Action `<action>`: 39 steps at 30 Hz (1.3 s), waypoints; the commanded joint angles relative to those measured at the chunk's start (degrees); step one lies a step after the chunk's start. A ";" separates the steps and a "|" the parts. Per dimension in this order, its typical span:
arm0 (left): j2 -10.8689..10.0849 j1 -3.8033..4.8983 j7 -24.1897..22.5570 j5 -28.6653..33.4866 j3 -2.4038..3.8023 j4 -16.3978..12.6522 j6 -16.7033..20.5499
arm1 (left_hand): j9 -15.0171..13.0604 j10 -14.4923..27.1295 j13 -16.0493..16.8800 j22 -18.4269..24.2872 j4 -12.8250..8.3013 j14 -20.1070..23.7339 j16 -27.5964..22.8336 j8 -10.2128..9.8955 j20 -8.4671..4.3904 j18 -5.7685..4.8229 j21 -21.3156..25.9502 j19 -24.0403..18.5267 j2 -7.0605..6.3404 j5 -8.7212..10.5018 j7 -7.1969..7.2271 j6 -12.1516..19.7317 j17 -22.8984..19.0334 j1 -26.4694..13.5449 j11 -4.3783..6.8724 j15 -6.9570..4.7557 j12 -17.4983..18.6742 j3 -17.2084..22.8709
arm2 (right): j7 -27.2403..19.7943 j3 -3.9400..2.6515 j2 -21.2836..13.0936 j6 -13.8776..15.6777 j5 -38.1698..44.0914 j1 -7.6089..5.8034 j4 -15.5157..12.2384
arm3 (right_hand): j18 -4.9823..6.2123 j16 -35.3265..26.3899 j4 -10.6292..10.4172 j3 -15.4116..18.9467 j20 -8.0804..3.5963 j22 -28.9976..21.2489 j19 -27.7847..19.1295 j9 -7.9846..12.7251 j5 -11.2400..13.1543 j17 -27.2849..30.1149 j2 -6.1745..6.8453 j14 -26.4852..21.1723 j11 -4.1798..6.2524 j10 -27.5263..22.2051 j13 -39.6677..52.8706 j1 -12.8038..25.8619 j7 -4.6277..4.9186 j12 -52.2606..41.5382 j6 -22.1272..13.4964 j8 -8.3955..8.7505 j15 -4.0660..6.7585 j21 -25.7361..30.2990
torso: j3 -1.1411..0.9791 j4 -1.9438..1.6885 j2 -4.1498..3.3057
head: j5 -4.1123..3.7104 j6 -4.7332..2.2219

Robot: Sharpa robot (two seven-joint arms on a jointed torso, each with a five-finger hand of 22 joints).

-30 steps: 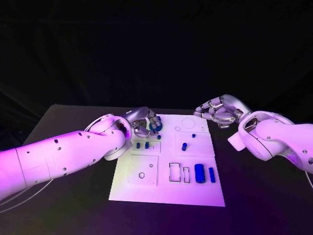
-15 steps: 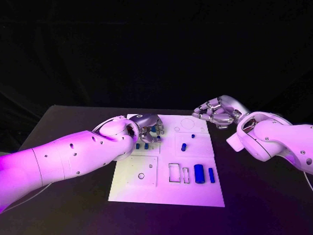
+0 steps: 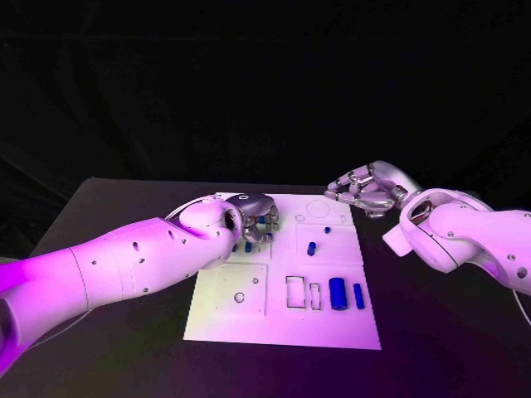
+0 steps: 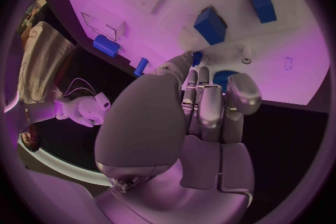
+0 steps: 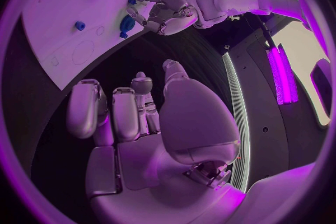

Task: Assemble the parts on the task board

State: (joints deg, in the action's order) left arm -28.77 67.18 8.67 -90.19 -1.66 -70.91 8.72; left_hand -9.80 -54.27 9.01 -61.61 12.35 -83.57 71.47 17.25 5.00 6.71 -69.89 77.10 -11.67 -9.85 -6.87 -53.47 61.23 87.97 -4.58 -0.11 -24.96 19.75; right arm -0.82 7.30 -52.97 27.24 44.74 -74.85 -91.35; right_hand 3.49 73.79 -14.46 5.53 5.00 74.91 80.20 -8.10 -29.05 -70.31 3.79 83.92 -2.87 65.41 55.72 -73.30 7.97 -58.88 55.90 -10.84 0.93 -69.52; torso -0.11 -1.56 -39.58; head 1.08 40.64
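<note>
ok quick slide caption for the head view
Left hand works over blue parts at the task board's far end; right hand hovers off its far right corner.

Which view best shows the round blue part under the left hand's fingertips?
The right wrist view: the round blue part shows from the side, the left hand touching it. The left wrist view shows it partly behind fingers; the head view hides it.

Violet light floods the scene, glaring brightest on the left arm at eight o'clock and on the task board, while the room behind falls to black and both wrist views bend straight edges at their rims.
</note>
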 commanded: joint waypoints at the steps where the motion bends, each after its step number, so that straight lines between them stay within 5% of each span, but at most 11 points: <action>1: 0.37 0.01 0.90 -1.31 0.06 0.22 -0.86 | 0.12 -0.48 -0.13 -0.18 -0.05 -0.58 0.24 -0.37 -0.15 -0.63 -0.27 0.39 0.69 -0.24 0.01 -0.51 -0.08 0.12 0.00 -0.06 0.36 0.56 | -0.60 0.00 0.09 -0.57 0.64 0.05 -0.02 | 1.10 -0.31 -0.01 0.23 -0.11 3.80 -0.41 -0.01 -0.29 0.09 -0.29 1.46 -0.01 -0.38 -0.03 -0.09 -0.38 0.17 0.02 -0.23 0.40 0.28 | 0.00 -0.01 0.04 | -0.12 -0.04; 20: 0.52 0.03 0.96 -1.36 0.32 0.60 -0.87 | 0.45 -4.51 -0.18 -2.55 -1.80 -0.63 0.79 -1.19 -0.90 -0.99 -2.25 0.89 1.98 -0.27 0.03 -4.10 -0.84 1.28 1.24 -1.01 -0.16 3.80 | -0.53 0.00 0.17 -0.80 0.64 0.09 0.08 | 1.08 -0.31 -0.07 0.29 -0.12 3.86 -0.36 -0.02 -0.28 0.06 -0.36 1.46 0.00 -0.01 0.37 -0.09 -0.39 -0.21 0.06 -0.28 0.41 0.20 | 0.02 -0.08 0.06 | -0.20 -0.09; 39: 1.73 0.01 2.18 -1.37 0.11 2.47 -4.36 | 1.05 -4.57 -1.10 -2.98 -2.00 -0.45 0.93 -3.39 -0.68 -1.06 -2.67 0.63 1.04 -0.15 -0.30 -4.12 -1.69 -0.44 0.71 -0.62 2.46 5.32 | -0.53 0.00 0.19 -0.92 0.64 0.11 0.00 | 1.08 -0.36 -0.11 0.33 -0.13 3.85 -0.36 -0.02 -0.28 0.10 -0.40 1.46 0.01 0.14 0.50 -0.06 -0.40 -0.35 0.08 -0.31 0.41 0.23 | -0.01 -0.01 0.01 | -0.16 -0.07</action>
State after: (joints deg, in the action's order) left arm -27.26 67.27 10.31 -91.26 -1.47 -68.60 6.53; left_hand -8.82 -58.78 7.98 -64.54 10.24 -84.16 72.06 14.15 4.18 6.72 -72.34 77.91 -10.52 -9.85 -7.07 -57.55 59.58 88.08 -3.56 -0.71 -22.80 24.75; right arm -0.84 7.30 -52.81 27.13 44.79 -74.78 -91.28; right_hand 3.49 73.79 -14.46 5.53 5.00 74.95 80.21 -8.10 -29.05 -70.26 3.79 83.92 -2.92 65.46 56.18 -73.29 7.96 -58.88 55.89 -10.84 0.93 -69.52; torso -0.13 -1.60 -39.55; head 0.96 40.56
